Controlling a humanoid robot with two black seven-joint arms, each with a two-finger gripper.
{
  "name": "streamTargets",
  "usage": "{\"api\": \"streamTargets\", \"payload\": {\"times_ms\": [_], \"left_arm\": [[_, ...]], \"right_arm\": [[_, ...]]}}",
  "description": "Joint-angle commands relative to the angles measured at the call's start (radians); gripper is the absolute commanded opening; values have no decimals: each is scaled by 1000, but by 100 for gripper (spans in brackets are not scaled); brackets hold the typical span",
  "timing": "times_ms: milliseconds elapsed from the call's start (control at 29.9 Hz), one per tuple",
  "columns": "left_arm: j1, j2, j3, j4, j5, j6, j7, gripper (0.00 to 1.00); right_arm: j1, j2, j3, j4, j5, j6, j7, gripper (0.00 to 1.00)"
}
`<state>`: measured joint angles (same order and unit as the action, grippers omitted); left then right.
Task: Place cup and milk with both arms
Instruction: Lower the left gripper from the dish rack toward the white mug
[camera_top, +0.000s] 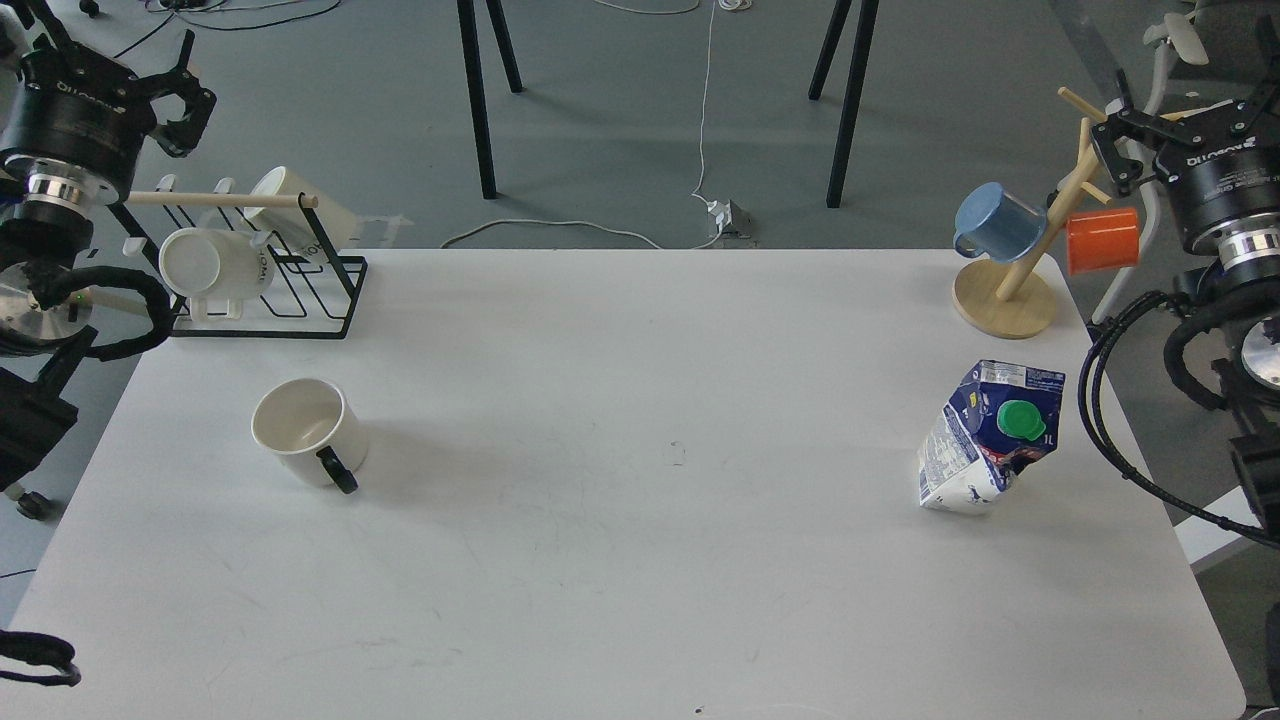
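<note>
The cup (305, 428), a cream-white mug with a thin black handle, stands upright on the left part of the white table (640, 520), handle towards the front. The milk (990, 440), a dented blue and white carton with a green screw cap, stands upright on the right part of the table. My left gripper (190, 98) hangs open and empty at the far left, off the table's back corner and well behind the cup. Beyond the table's right edge, behind the milk, my right gripper (1112, 140) is also open and empty.
A black wire rack (300, 300) holding two white mugs (215, 265) sits at the back left corner. A wooden mug tree (1005, 295) with a blue mug (998, 222) and an orange mug (1102, 240) stands at the back right. Black table legs and cables are on the floor behind.
</note>
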<state>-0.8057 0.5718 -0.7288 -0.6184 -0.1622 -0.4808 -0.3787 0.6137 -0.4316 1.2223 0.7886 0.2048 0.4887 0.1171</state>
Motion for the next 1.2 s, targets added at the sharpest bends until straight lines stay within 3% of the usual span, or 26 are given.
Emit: {"api": "streamTargets", "payload": {"times_ms": [0,167,334,468,569,669,803,870,1070,1171], "left_arm": [[0,6,-1,0,-2,4,6,100],[0,6,-9,2,-5,-8,-9,100],[5,10,8,2,13,-8,3,100],[2,38,64,-20,203,-8,-5,99],[8,101,77,-133,376,-8,-6,98],[97,244,95,-370,533,4,-3,97],[180,342,130,-640,927,120,-6,91],[230,373,144,-710,1143,180,-8,91],[347,378,158,-706,1741,439,-6,91],[368,375,167,-618,1955,519,-3,91]], "right_arm": [[0,-6,-35,20,-2,0,0,99],[-9,-7,-52,35,-5,0,0,99],[-20,-26,-41,37,-5,0,1,99],[-35,-33,-38,37,-2,0,3,99],[-46,-39,-27,55,5,0,4,99],[-80,-62,-9,98,5,0,3,99],[-109,-65,-3,124,5,0,1,99],[-114,-65,-1,133,5,0,3,99],[-115,-62,16,152,8,0,6,99],[-118,-53,11,152,8,0,6,99]]}}
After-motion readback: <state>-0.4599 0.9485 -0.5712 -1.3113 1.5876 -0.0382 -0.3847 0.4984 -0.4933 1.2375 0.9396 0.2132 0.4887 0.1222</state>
